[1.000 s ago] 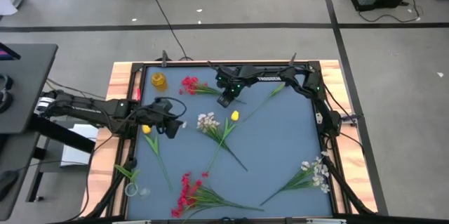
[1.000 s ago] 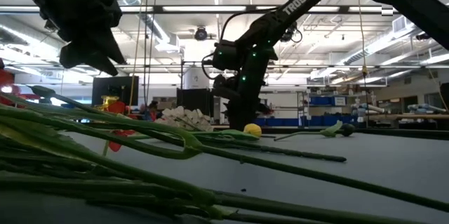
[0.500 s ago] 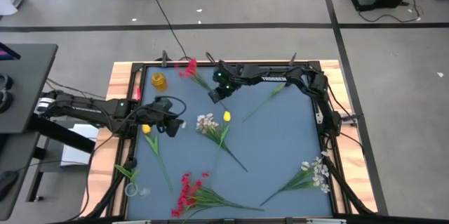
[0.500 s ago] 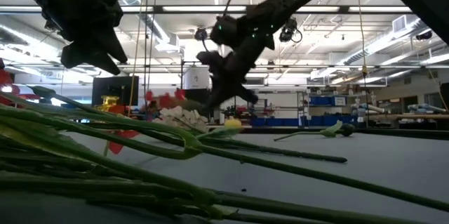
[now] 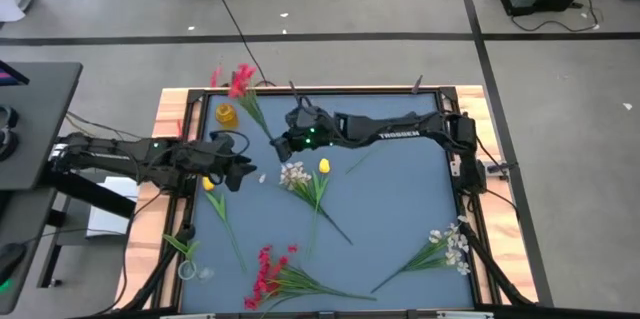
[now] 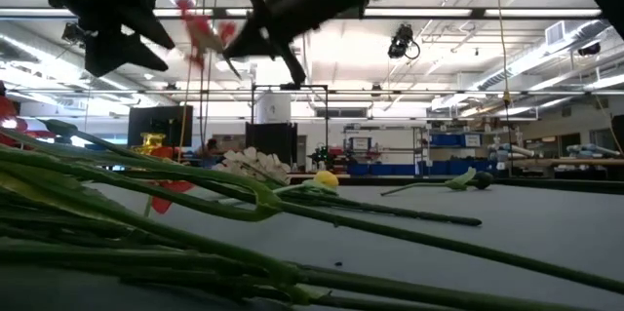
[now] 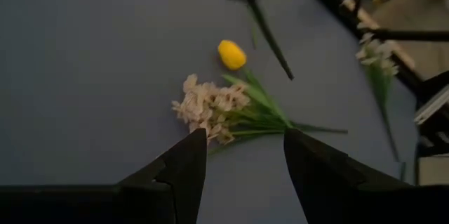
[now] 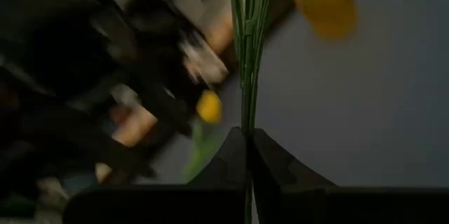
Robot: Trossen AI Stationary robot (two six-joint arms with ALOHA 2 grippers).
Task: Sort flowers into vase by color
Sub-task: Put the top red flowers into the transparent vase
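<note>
My right gripper [image 5: 283,141] is near the table's far-left part, shut on a red-blossomed sprig [image 5: 241,82] whose blossoms reach past the far edge above the small yellow vase [image 5: 227,114]. In the low view the sprig [image 6: 200,26] is high in the air. My left gripper [image 5: 243,171] hovers open over the left side; its wrist view looks down on a white sprig [image 7: 210,103] and a yellow bud [image 7: 231,54] lying on the mat. Another yellow flower [image 5: 209,184] lies beneath the left arm. My right gripper pinches the red sprig's green stems [image 8: 247,122] between its two shut fingers, low on the stem, away from the blossoms. The fingers lie roughly along the stems. The sprig is lifted clear of the table and slants up toward the far-left corner, blossoms uppermost [image 6: 200,26].
A red bunch [image 5: 266,271] lies by the near edge and a white bunch [image 5: 449,245] at the near right. A loose green stem [image 5: 358,161] lies mid-table. A clear vase [image 5: 189,270] stands at the near-left corner. The black frame [image 5: 330,90] borders the mat.
My right gripper, shut on the red sprig, has risen and moved toward the table's left. The sprig has come off the mat near the far edge and is lifted clear. Its blossoms have swung up and over toward the yellow vase.
</note>
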